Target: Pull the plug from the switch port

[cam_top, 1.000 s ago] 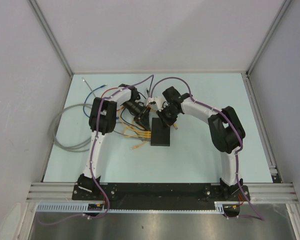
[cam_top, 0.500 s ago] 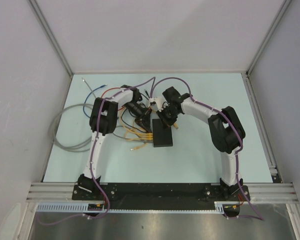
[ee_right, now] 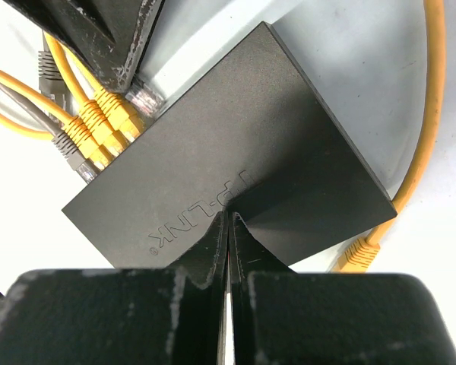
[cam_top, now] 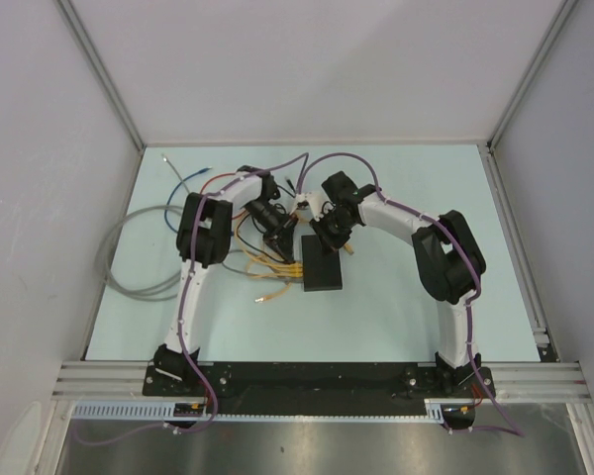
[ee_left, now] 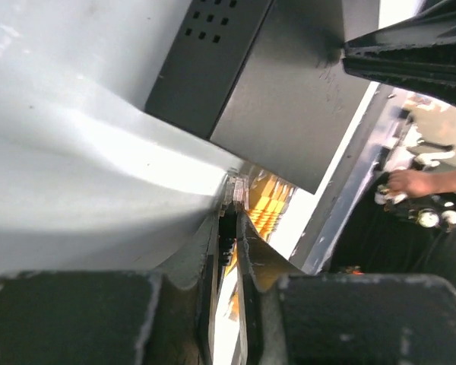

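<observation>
The left claw (ee_left: 232,220) is hard to read from above, where the arms partly cover both claws. Its own wrist camera shows the jaws drawn almost together, pinching the clear plug (ee_left: 235,190) at their tips. The plug's front end is hidden against the edge of the switch (ee_right: 235,144), so whether it sits fully in its port cannot be told. A pale, skin-coloured shape at the right edge of that view is a person's hand.

The right claw (ee_right: 228,220) has its jaws pressed flat together, tips resting on the switch's top face just beside the raised TP-LINK lettering. The switch lies flat on the pale counter (cam_top: 406,297), between the two claws near the middle. Its port edge faces left, where the yellow plugs (ee_right: 99,125) and a grey plug (ee_right: 67,144) stand side by side in their sockets. A yellow cable (ee_right: 433,114) curves round the far side, its plug end lying loose by the switch's corner. The grey cable loop (cam_top: 129,277) runs off the counter's left edge.

Compared with a second ago, the switch's near end has swung slightly to the right, and the left claw sits a touch closer to the port edge.
</observation>
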